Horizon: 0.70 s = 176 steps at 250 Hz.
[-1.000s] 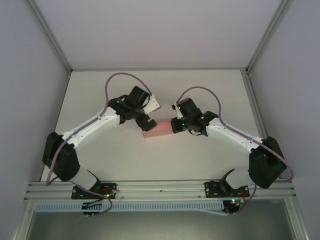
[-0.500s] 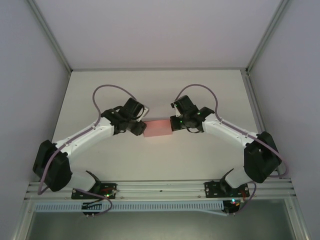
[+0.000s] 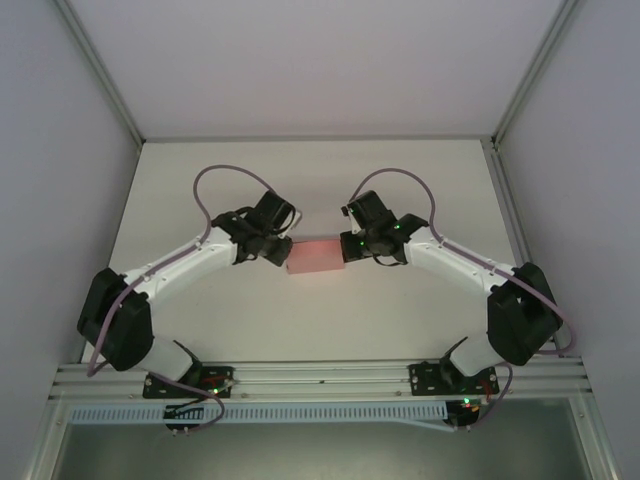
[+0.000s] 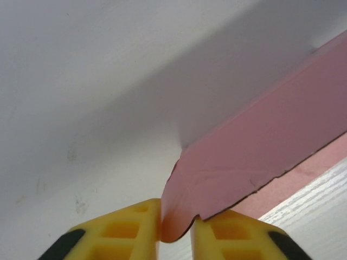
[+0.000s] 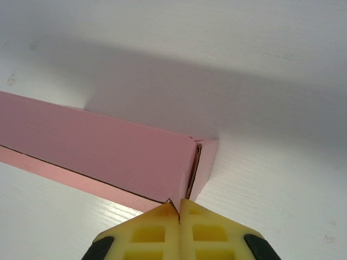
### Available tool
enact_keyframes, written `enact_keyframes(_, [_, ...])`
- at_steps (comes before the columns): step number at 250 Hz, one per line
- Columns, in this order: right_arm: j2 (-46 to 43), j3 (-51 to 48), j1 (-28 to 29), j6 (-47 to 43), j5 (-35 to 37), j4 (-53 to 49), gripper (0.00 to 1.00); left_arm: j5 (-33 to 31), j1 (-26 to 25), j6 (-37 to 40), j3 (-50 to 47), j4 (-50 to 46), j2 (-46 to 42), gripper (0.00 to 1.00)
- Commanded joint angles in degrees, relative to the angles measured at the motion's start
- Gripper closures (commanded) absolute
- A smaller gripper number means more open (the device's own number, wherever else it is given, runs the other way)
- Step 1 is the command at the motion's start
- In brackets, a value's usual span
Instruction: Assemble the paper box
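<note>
Pinching box point(image 3: 315, 256) — left claw point(image 4: 178, 219), seemingly right claw point(image 5: 179, 210)

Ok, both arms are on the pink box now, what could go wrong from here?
1. The left gripper pinches only a small rounded tab of the paper box, where the card looks creased; a pull might tear it or slip off.
2. The right gripper holds just a thin corner edge beside an end flap that stands ajar; it could slip.
3. With both ends held, pushing inward may buckle the thin card.
</note>
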Motion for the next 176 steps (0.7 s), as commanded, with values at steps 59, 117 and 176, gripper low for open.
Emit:
enact_keyframes(59, [1.6,0.1,2.6,1.4,6.0,-4.8,1.0,8.6,0.3,-10.3,6.1,-1.9,0.2,1.0])
enact_keyframes(117, [1.9,0.1,5.3,2.9,11.4,-6.2,1.0,21.8,4.7,-14.8,9.3,-9.3,3.6,1.0])
enact_keyframes(176, [3.6,0.7,7.5,2.9,13.0,-6.0,1.0,30.8,8.5,-16.8,11.2,-12.1,4.4,1.0])
